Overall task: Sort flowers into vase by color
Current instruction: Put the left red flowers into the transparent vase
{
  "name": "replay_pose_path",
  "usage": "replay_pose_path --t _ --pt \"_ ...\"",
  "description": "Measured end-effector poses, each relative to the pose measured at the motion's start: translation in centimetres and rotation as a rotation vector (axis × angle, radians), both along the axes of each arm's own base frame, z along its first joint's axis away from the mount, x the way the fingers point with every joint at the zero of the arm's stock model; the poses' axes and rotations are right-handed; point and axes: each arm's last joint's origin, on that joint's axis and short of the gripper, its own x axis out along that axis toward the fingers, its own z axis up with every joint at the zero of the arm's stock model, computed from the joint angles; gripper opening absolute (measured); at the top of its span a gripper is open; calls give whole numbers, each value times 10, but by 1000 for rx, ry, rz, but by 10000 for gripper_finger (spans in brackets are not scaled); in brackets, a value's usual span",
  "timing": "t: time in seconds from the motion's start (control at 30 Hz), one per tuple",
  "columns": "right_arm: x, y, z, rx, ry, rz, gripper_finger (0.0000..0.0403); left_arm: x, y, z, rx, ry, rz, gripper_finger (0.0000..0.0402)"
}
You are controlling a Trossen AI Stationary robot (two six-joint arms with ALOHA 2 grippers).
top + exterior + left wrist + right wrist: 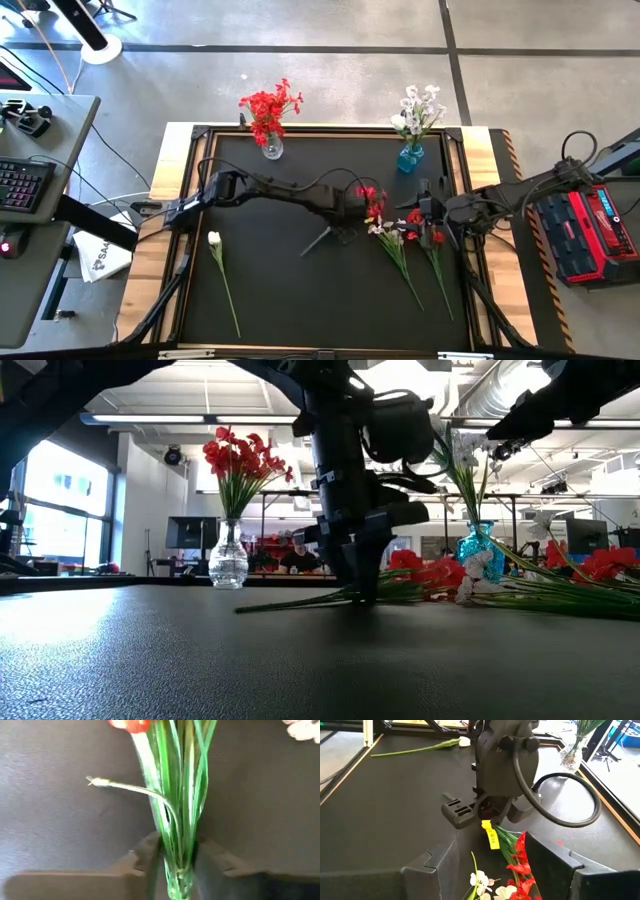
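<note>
My left gripper (347, 226) stands at the table's middle, shut on a red spray (371, 199) whose thin stem runs toward the near left (312, 247). My right gripper (495, 865) hangs open above the mat just right of it, over a loose bunch of red and white sprays (405, 232) lying flat, and touches nothing. A single white flower (214, 240) lies flat at the near left. A clear vase with red flowers (271, 148) and a blue vase with white flowers (410, 158) stand at the far edge. My left gripper pinches the red spray's bundle of green stems and leaves (177, 851) between its two fingers, below the blossoms. The fingers come from above, pointing down, and lie across the stems. The spray lies low along the mat, its bare stem end (245, 607) on the table.
The black mat (300, 300) has free room at its near middle and far middle. A wooden frame (165, 170) borders it. A red box (588, 235) and a desk with a keyboard (25, 180) stand off the table's sides. People sit in the room behind (295, 558).
</note>
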Motion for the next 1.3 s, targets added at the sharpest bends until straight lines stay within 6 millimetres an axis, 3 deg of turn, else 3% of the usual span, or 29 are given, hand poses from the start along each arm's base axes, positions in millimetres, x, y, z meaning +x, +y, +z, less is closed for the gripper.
replay_pose_path --t 0.1,0.23,0.5,0.7,0.87,1.07,1.17,1.3 --pt "2 0 -2 -1 10 -10 197 0 4 2 21 -1 -12 19" --pt "3 1 -3 11 17 -17 197 -5 1 11 182 17 -14 13" --pt "5 2 -5 10 34 -20 197 -33 -25 83 616 -60 39 3" --pt "7 3 -7 6 47 -18 197 -78 -34 119 631 -251 42 1" --pt "8 3 -8 -9 54 -11 197 -120 -45 119 584 -563 -43 1" --pt "8 3 -8 -30 53 1 197 -171 -59 120 753 -1036 -87 1" --pt "9 3 -6 -44 40 11 197 -195 -52 117 885 -1092 -31 1" --pt "10 4 -3 -61 8 24 197 -210 -36 99 1004 -942 23 4"
